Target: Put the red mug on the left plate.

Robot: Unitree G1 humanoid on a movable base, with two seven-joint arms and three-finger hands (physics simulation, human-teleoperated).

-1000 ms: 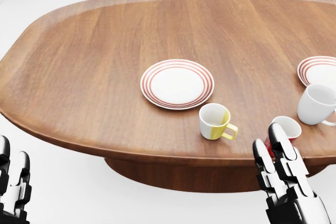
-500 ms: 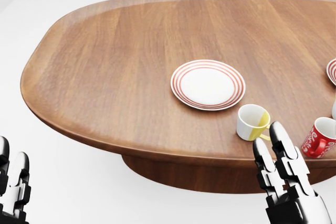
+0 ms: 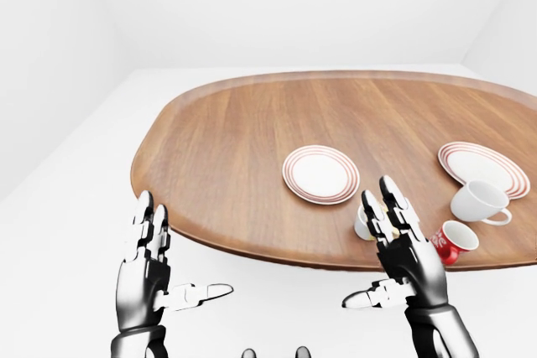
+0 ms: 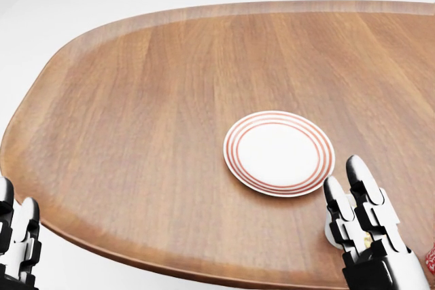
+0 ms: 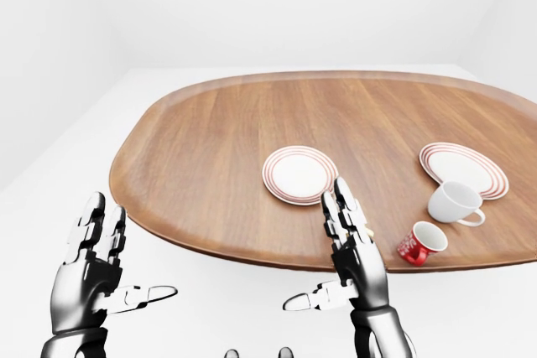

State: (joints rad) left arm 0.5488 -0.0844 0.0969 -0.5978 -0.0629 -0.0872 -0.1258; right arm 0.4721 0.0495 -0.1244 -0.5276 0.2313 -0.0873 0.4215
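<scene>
Red mug (image 5: 422,243): on the table (image 5: 218,136) near its lower edge, standing upright, mouth facing up; apart from both plates.
Left plate (image 5: 299,174): up and to the left of the red mug; nothing on it.
White mug (image 5: 454,202): just above the red mug, below the right plate (image 5: 464,164).
Right hand (image 5: 356,259): left of the red mug, off the table edge, fingers spread, holding nothing; the nearer hand.
Yellow mug (image 3: 364,222): mostly hidden behind the right hand.
Left hand (image 5: 88,272): well left of the red mug, fingers spread, empty.
Change: in the head view the whole picture has shifted, so the camera moved; the red mug now shows only as a sliver at the lower right corner.
</scene>
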